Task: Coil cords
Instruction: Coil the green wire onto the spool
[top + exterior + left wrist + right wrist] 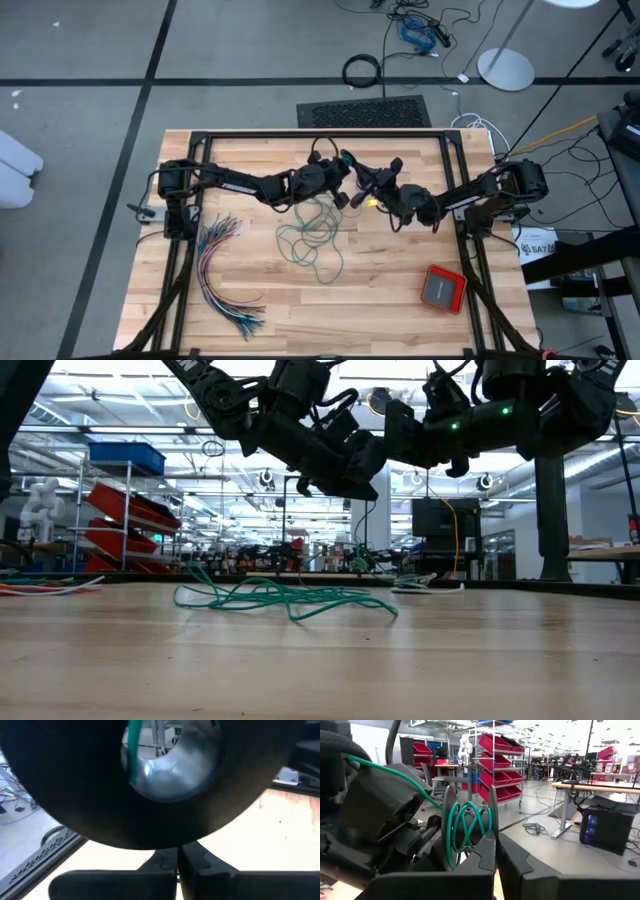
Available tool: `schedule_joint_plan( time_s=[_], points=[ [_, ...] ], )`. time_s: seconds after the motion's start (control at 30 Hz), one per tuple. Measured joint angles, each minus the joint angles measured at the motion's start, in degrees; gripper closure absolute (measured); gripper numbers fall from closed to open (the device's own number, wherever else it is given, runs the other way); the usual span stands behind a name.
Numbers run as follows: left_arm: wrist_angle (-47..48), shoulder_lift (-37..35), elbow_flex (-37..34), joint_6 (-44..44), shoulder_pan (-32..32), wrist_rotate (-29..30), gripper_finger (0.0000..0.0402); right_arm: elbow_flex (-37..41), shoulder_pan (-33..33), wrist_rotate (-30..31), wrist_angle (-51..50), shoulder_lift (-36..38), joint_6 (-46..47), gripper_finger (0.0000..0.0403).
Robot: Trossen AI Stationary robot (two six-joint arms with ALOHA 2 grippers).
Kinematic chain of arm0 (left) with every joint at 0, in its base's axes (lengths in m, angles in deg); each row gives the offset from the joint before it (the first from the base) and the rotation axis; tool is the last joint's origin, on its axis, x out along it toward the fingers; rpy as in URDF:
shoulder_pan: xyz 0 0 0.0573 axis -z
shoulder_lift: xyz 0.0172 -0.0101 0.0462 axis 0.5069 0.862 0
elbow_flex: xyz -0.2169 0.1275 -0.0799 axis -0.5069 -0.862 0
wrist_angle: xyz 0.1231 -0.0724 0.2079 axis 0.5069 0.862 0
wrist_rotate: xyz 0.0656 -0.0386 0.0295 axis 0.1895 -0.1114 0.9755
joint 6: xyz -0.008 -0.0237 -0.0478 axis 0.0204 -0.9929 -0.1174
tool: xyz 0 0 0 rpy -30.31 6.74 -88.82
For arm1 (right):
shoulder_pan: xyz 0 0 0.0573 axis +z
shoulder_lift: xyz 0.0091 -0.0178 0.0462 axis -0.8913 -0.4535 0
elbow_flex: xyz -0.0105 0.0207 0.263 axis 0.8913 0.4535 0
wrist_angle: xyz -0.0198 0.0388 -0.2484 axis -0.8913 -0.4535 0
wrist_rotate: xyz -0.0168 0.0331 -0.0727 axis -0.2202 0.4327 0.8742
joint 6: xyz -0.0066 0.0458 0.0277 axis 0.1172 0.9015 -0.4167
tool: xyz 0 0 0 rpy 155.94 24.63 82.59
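The teal-green cord [310,235] lies in a loose tangle on the wooden table, below the two grippers; the low view shows the tangle [280,598] flat on the board. Part of it is wound on a dark spool [467,827] held in the air between two thin flanges. My left gripper [345,185] and my right gripper [378,195] meet above the table's middle, both shut. A strand [395,775] runs from the spool across my left gripper's body. In the left wrist view a flange [75,795] fills the picture face-on, with cord [134,755] showing through its hole. My left gripper [177,865] points level at the flange's face with shut fingers just under its rim; whether they touch it, I cannot tell. My right gripper [496,855] pinches the rim of the spool's flange [493,815] between its two fingers, coming level and edge-on to it. The spool hangs clear of the table, its axis level.
A fanned bundle of many-coloured wires [225,270] lies at the table's left near side. A red box [443,288] sits at the right near side. Black frame rails [320,133] run along the table's far edge and its sides.
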Motion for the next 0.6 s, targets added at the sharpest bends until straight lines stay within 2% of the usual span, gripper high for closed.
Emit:
schedule_joint_plan(
  time_s=[0.27, 0.6],
  points=[
    [5.2, 0.0, 0.6, 3.0, 1.2, 0.0, 0.0402, 0.0, -0.3, -1.6, -2.9, 0.0, 0.3, 0.0403],
    [20.6, 0.0, 7.9, 6.9, 1.4, 0.2, 0.0402, 0.0, -1.5, -1.7, -7.4, 0.0, 3.6, 0.0403]
  ],
)
